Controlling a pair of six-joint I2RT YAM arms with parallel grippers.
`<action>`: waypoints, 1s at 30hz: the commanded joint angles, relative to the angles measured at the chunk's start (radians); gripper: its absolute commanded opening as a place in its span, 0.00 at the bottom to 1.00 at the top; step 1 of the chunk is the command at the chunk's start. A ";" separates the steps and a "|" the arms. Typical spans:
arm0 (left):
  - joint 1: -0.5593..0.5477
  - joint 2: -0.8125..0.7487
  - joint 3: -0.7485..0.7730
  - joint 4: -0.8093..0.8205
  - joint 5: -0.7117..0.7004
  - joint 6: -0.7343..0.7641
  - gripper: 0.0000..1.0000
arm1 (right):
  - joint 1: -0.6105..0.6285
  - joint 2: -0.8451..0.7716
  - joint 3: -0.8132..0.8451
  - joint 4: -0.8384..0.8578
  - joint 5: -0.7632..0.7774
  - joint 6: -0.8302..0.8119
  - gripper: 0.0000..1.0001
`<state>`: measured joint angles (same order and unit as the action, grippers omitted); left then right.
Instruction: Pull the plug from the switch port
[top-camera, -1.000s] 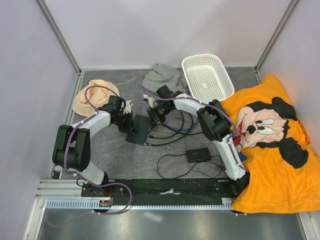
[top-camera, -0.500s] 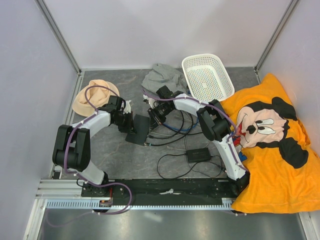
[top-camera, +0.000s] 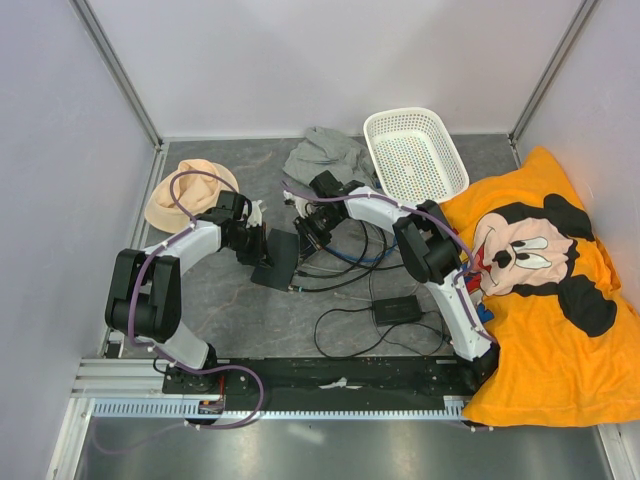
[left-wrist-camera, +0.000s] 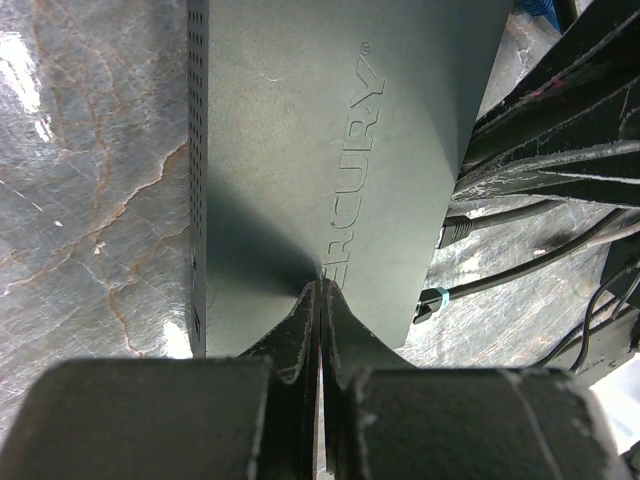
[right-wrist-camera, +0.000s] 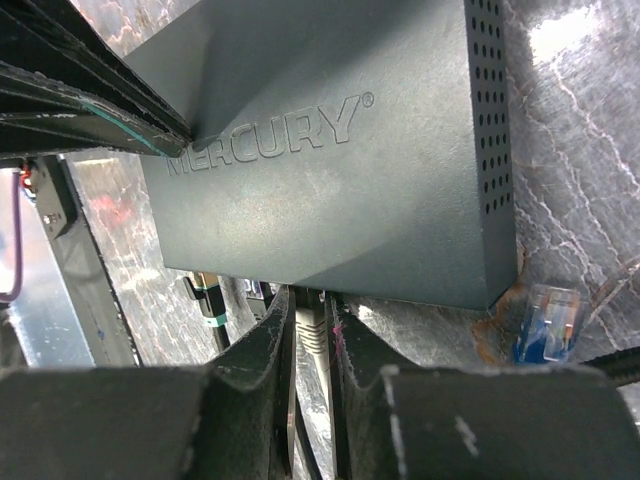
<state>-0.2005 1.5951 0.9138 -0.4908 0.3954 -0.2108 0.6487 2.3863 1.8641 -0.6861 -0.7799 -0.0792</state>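
Grey plug sits in the right-hand edge of the black switch, mid-scene between the arms; its port is hidden behind the fingers. Right gripper has narrowed over the last second and now pinches the plug's boot. Left gripper, fully closed, presses on the switch's top. Judgement: grip made, box pinned, only the pull remains.
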 joint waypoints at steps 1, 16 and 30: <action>0.003 0.014 0.011 0.011 -0.024 0.007 0.02 | 0.005 0.024 -0.061 -0.095 0.251 -0.111 0.00; 0.001 0.002 -0.029 0.040 -0.015 -0.002 0.02 | -0.003 -0.024 -0.140 -0.174 0.194 -0.197 0.00; 0.003 0.017 -0.019 0.031 -0.023 -0.002 0.02 | -0.050 0.102 -0.103 -0.269 0.125 -0.206 0.00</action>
<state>-0.2005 1.5951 0.9058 -0.4572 0.4038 -0.2119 0.6132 2.3577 1.7996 -0.7502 -0.8307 -0.1909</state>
